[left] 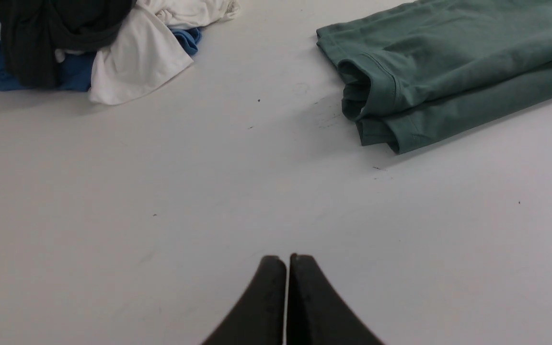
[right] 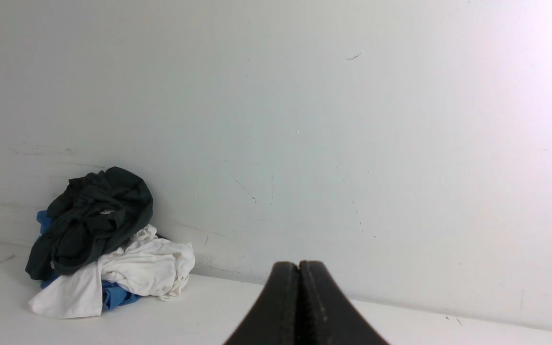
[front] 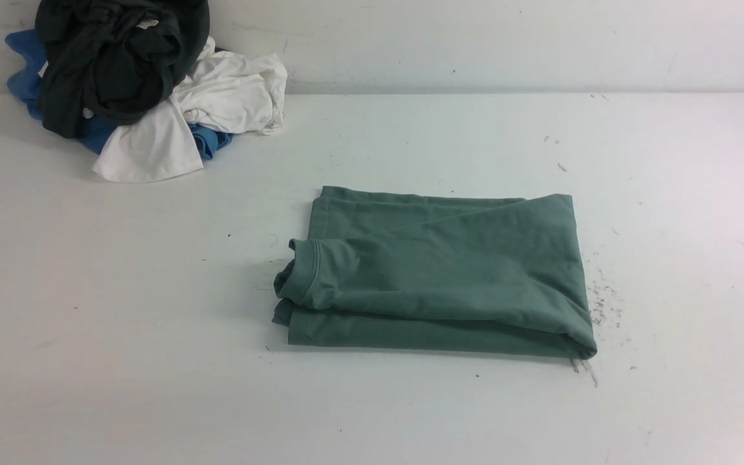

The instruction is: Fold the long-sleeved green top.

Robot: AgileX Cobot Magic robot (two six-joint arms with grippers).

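Front view shows the green top (front: 436,274) folded into a compact rectangle mid-tabletop (front: 411,413), apparently finished. Left end effector (left: 288,261) and right end effector (right: 299,266) sit closed, empty, clear of it.

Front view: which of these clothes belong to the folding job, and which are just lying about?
Part of the job:
- green long-sleeved top, lying folded mid-table
- left gripper and right gripper, both shut, holding nothing

Just lying about, piled at the far left by the wall:
- black garment
- white garment
- blue garment
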